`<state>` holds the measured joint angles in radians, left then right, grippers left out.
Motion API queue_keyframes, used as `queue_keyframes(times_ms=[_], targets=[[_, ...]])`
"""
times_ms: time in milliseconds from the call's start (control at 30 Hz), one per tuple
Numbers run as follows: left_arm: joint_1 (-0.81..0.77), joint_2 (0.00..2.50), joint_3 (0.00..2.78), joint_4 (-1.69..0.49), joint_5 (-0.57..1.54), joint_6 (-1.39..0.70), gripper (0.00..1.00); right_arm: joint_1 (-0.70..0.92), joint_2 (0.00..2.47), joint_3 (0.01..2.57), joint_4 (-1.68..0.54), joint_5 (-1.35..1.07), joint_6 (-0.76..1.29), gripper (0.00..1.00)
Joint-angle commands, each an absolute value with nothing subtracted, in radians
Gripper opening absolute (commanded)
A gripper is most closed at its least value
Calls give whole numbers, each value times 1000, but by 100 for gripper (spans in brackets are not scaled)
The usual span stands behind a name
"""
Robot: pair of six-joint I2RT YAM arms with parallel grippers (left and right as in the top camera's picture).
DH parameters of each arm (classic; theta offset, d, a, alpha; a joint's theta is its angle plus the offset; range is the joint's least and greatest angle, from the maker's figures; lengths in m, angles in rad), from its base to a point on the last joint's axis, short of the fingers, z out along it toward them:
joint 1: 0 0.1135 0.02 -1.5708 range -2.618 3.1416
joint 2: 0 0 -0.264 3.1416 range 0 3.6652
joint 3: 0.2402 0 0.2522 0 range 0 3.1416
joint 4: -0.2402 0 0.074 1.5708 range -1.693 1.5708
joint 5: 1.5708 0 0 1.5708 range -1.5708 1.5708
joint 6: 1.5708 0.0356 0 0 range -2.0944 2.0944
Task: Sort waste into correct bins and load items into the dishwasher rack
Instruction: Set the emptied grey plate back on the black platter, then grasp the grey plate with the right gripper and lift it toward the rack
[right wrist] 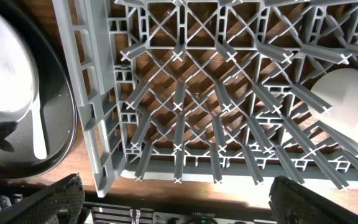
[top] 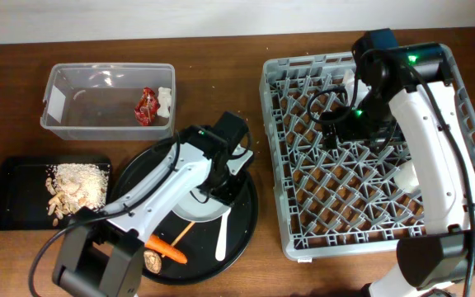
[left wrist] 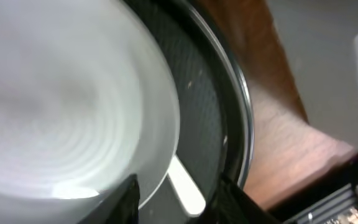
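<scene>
Left gripper (left wrist: 179,200) gapes over the plate (left wrist: 61,106) near the bench's front edge; right gripper (right wrist: 178,202) gapes above the rack (right wrist: 185,112).

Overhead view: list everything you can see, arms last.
Dishwasher rack: one, grey, far right.
White cup: one, in rack, right side.
White item: one, rack's far edge, partly hidden.
Clear tub: one, upper left.
Red wrapper: one, in tub.
White scrap: one, in tub.
Rectangular tray: one, black, left edge.
Crumbs: pile, beige, in rectangular tray.
Round tray: one, black, centre.
Plate: one, white, on round tray.
Fork: one, white, beside plate.
Wooden stick: one, beside carrot.
Carrot: one, orange, round tray's near edge.
Left gripper: at plate rim, grip unclear.
Right gripper: open, over rack.
</scene>
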<state>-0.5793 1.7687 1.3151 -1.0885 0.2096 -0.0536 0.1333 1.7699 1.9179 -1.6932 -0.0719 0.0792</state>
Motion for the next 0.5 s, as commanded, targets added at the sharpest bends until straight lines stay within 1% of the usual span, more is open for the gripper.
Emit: queue_keyframes(times_ms=[0, 67, 167, 200, 233, 267, 367, 400, 467], targets=[[-510, 1721, 1419, -1193, 115, -57, 42, 131, 1746, 1893, -1699, -79, 86, 98], [-440, 1653, 1438, -1243, 80, -57, 44, 131, 1746, 1880, -1699, -121, 85, 98], [-274, 1546, 1438, -1302, 81, -57, 47, 133, 1746, 1878, -1699, -271, 38, 98], [-153, 1501, 1438, -1333, 81, -57, 54, 154, 1746, 1878, -1694, -312, 38, 98], [-99, 1488, 1438, -1342, 81, -57, 58, 173, 1746, 1878, -1691, -311, 42, 98], [-38, 1479, 1438, -1349, 81, -57, 59, 204, 1746, 1878, -1686, -311, 48, 98], [161, 1477, 1433, -1381, 86, -68, 62, 354, 1747, 1878, -1628, -303, 127, 98], [235, 1477, 1424, -1386, 89, -102, 70, 454, 1760, 1866, -1560, -298, 177, 98], [302, 1477, 1399, -1385, 89, -116, 72, 572, 1789, 1816, -1463, -249, 300, 99]])
